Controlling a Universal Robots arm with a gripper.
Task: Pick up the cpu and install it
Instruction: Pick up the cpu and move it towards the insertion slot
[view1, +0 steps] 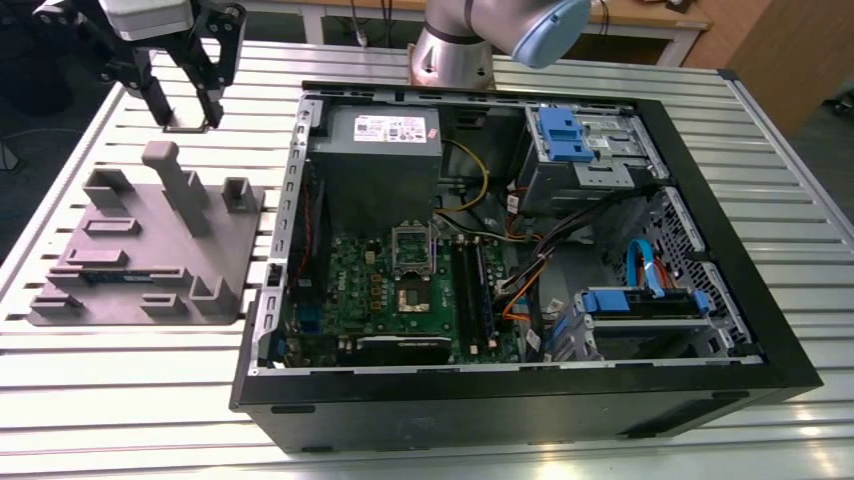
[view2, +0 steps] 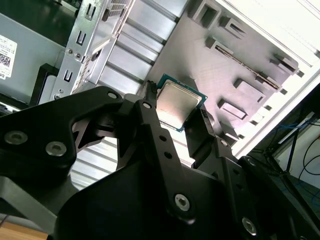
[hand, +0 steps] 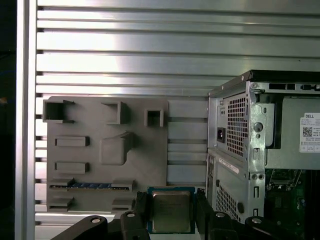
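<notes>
Robot arm at a slatted metal table (view1: 120, 380) with an open computer case (view1: 534, 400) lying on it. At the exterior view's far left, the black gripper (view1: 187, 118) is clamped on the cpu (view1: 187, 125), a small square chip with a silver-grey top. In both wrist views two fingers (view2: 150, 107) press on opposite edges of the chip (hand: 171, 211), probably so that its flat faces go untouched. The chip seems to hang level and clear of the table, near the far end of a grey moulded parts tray (view1: 147, 250). Well apart, to the exterior view's right, the green motherboard (view1: 354, 290) lies inside the case, its square socket (view1: 407, 298) uncovered, seemingly ready to take a chip
</notes>
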